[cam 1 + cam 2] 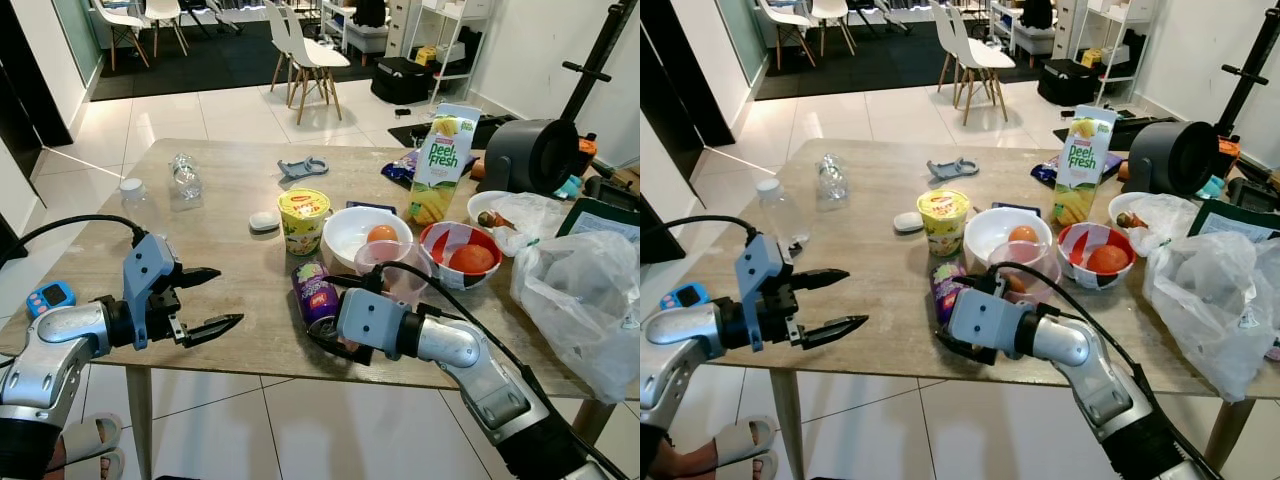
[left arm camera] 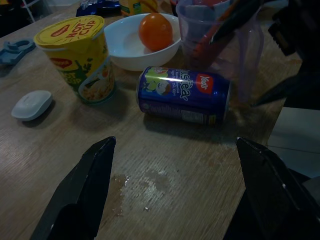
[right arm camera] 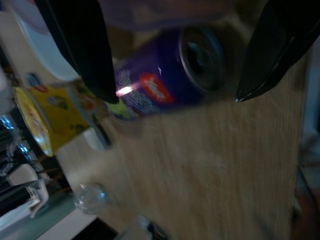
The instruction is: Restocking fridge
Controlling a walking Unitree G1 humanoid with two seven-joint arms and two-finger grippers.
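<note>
Left eye view: blue can (image 1: 316, 292) lies tipped on the table (image 1: 230, 230) near edge, so the right gripper (image 1: 335, 340), fingers spread wide, straddles it. Left gripper (image 1: 212, 299) hovers left, also spread wide.

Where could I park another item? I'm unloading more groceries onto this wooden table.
Bare wood lies between the clear plastic bottle, the white oval soap and the left gripper. It is crowded from the yellow noodle cup rightward to the white plastic bag.
</note>
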